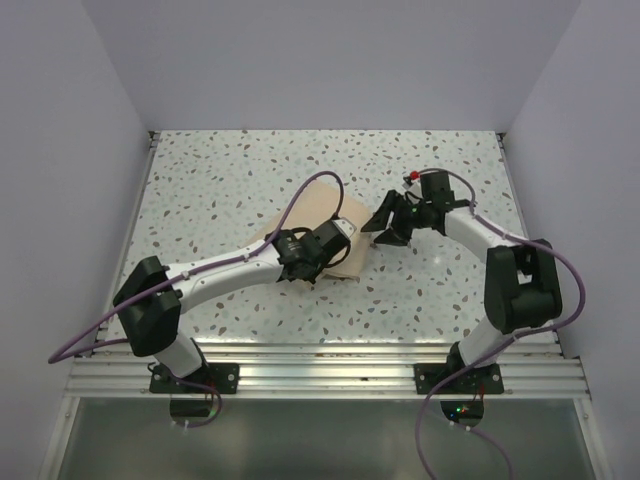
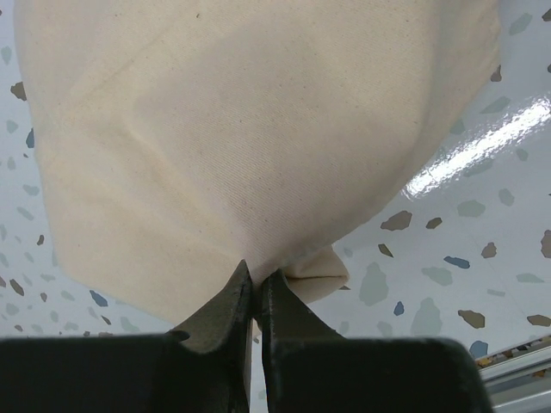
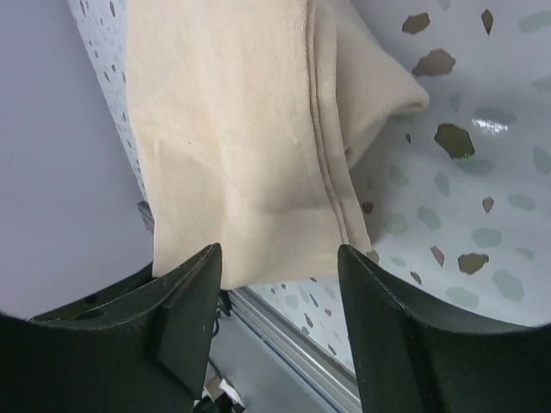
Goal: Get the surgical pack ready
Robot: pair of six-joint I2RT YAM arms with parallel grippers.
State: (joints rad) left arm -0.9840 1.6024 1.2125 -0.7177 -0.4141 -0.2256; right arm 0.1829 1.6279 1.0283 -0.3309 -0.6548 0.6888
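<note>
L side: left gripper (image 2: 256, 286) pressed together, pinching a fold at the near edge of the tan wrap (image 2: 224, 146). Ctr: the wrap sits bundled mid-table (image 1: 220, 180), mostly under the L wrist in the top view (contents hidden, long axis unclear to us). R side: right gripper (image 3: 277, 254) spread, nothing between the fingers, with the wrap just beside it to the left. We judge L nearer, already on the cloth. R would need to come in leftward for any tuck.

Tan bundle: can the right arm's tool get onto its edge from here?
Probably yes. The right tool is open with the tan bundle straight ahead of its jaws, nothing in between. The left tool pinches another fold, apparently clear of that edge.
</note>
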